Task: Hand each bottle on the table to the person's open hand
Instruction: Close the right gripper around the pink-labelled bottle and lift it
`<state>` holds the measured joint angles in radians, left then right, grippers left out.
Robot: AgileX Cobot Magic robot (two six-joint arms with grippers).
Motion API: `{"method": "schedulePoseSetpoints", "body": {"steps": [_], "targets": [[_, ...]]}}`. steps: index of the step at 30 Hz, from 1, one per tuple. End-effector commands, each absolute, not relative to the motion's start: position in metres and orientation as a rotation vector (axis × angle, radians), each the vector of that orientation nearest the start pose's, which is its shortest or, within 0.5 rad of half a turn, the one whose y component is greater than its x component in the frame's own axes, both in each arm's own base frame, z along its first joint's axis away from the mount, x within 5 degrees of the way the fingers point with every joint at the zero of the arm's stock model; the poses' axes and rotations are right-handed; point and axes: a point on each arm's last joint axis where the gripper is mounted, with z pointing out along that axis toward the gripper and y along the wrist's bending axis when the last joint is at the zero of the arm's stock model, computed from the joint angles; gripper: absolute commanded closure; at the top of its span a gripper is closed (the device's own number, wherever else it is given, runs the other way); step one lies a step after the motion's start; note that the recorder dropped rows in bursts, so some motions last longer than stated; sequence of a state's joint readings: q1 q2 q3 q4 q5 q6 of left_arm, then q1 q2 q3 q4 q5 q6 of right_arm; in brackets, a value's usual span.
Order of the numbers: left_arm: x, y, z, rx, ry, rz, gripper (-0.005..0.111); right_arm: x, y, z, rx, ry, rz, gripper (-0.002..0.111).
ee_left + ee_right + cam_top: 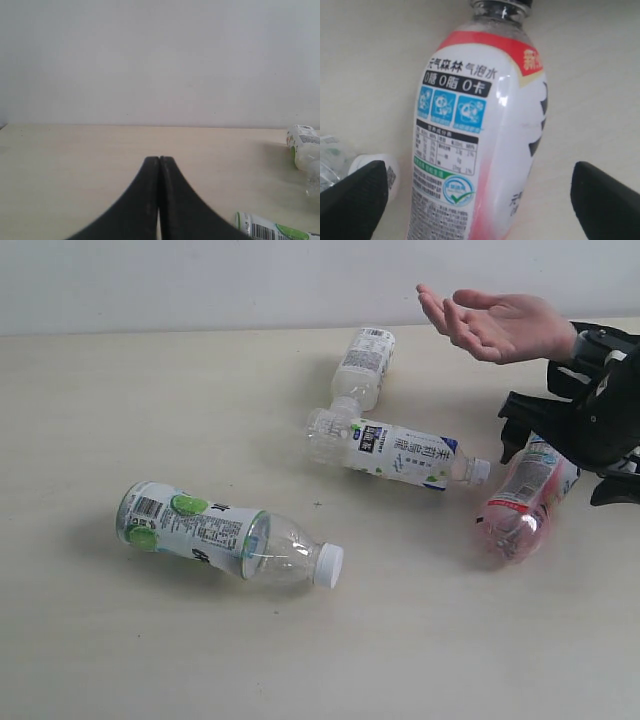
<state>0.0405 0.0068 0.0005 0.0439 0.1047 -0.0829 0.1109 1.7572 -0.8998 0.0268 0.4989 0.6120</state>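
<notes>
Bottles [230, 537] lie on cream table [100, 640]; white wall [200, 280] behind.

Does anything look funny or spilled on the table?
No spill shows, but all four bottles lie on their sides: the near bottle, the middle bottle, the far bottle and the pink bottle. The far one's cap seems to touch the middle one.

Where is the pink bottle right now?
In the exterior view the pink bottle lies on the table at the right, beside a white-labelled bottle, with the open right tool around it.
</notes>
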Motion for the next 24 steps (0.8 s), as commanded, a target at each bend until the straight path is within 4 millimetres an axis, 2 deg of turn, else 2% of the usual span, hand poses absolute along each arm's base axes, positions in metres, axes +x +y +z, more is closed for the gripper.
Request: {"method": "schedulePoseSetpoints", "body": {"steps": [1,24], "targets": [[0.0564,0.0025,0.2043,-0.066,1.580,0.001,0.107,0.3137,0.0339,0.1491,0.710,2.743,0.174,0.015],[0.0564,0.0025,0.2043,-0.066,1.580,0.001,0.107,0.3112,0.0301,0.1445,0.720,2.723,0.127,0.015]]}}
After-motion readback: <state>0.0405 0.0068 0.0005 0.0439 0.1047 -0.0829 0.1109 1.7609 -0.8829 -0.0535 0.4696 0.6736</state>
